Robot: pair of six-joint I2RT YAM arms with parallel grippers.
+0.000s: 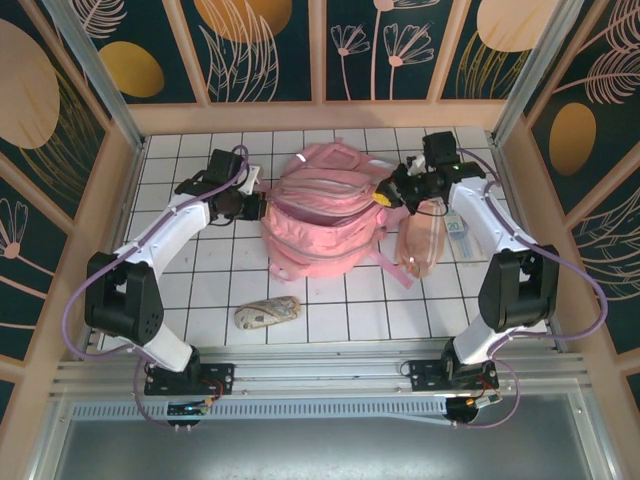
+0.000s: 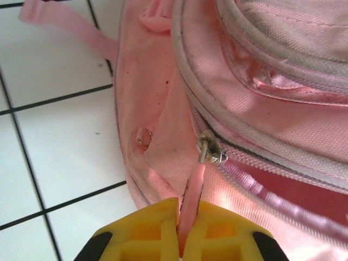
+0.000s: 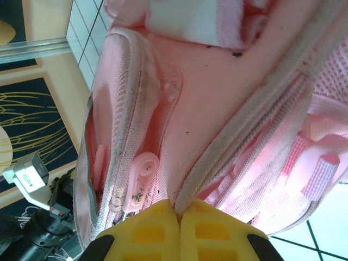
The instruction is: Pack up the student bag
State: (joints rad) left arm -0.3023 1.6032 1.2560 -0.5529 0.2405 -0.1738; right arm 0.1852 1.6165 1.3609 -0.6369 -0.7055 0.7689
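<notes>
Since both grippers are clamped onto it from opposite sides, the student bag (image 1: pixel 325 215) lies held between them in the middle of the tiled table (image 1: pixel 200 300). Its left flank is against the left gripper (image 1: pixel 258 205) and its right flank against the right gripper (image 1: pixel 388 197).

In the left wrist view we see the left gripper (image 2: pixel 179 211) pinched tight on the pink pull strip (image 2: pixel 194 182). The strip runs straight ahead of the fingertips to the metal zip slider (image 2: pixel 211 149). We judge this hold is meant for drawing the zip along its track.

In the right wrist view the right gripper (image 3: pixel 179 209) is closed on a pale piped seam (image 3: pixel 255 111) of the bag. We take that as an anchor, so the fabric is taut against the pull.

Beyond the slider, to the right of the left fingers, the track shows a darker pink band. We cannot tell whether that is a pocket parted or only the zip tape.

We see nothing inside the bag, so packing looks hardly begun. What might go in lies outside it:
- a peach pouch (image 1: pixel 420 245) just beside the right gripper, on its near side
- a small packet (image 1: pixel 458 235) past that pouch
- a patterned case (image 1: pixel 267 313) well apart from the left gripper, toward the arm bases

Whether the pouch holds anything is hidden from us.
</notes>
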